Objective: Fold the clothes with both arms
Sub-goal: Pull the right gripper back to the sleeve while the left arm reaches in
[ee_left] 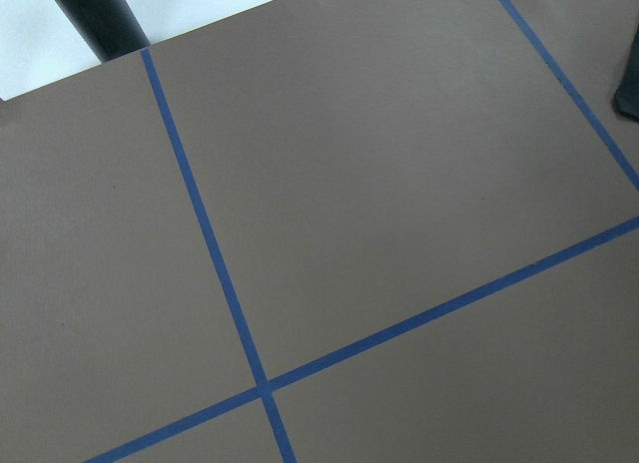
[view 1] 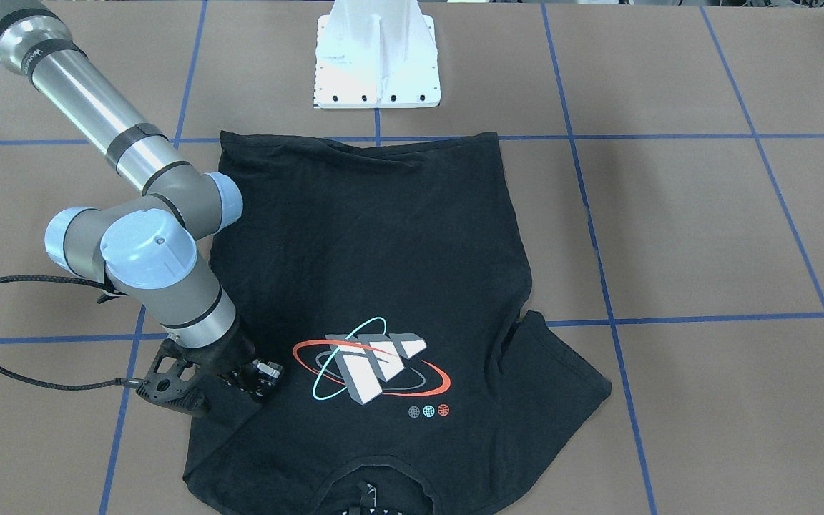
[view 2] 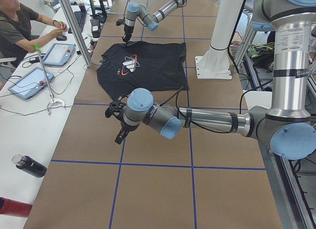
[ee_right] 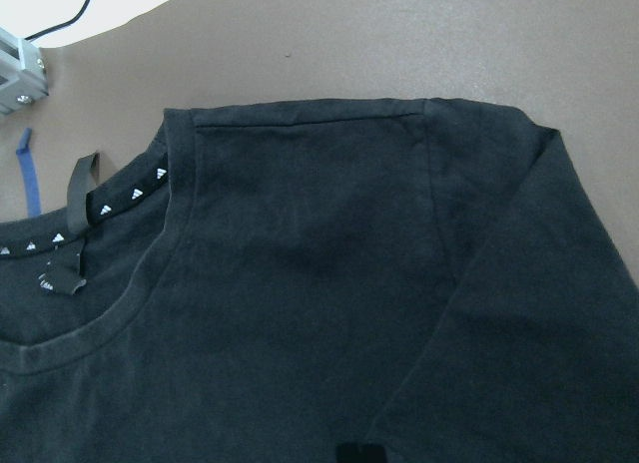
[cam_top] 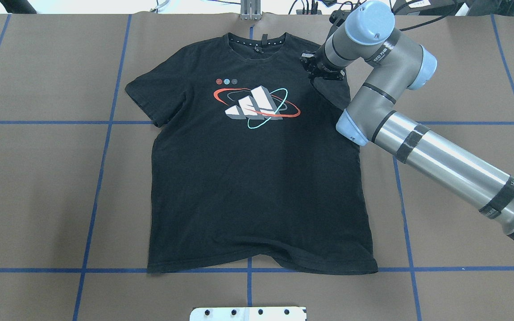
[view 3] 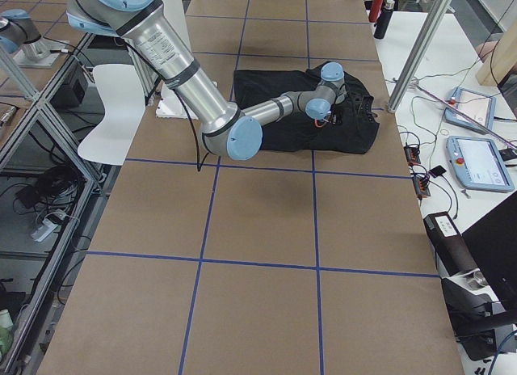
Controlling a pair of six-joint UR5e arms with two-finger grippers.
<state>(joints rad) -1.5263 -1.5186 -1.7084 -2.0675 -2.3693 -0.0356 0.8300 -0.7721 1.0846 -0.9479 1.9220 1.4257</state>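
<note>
The black T-shirt (cam_top: 257,178) lies flat and face up on the table, with its collar at the far edge and its graphic (cam_top: 257,107) showing. It also shows in the front view (view 1: 376,286). My right gripper (cam_top: 321,71) holds the edge of the shirt's sleeve, folding it in at the shoulder, and also shows in the front view (view 1: 258,379). Its jaws look closed on the cloth. The right wrist view shows that shoulder and the dotted neck trim (ee_right: 120,199). My left gripper (view 2: 118,123) hangs over bare table well off the shirt. I cannot tell if it is open.
The white pedestal base (view 1: 376,61) stands at the robot's side of the table, just past the shirt's hem. Blue tape lines (cam_top: 101,178) grid the brown table. A side bench holds tablets (view 2: 29,81), a bottle (view 2: 29,166) and a seated operator (view 2: 19,26).
</note>
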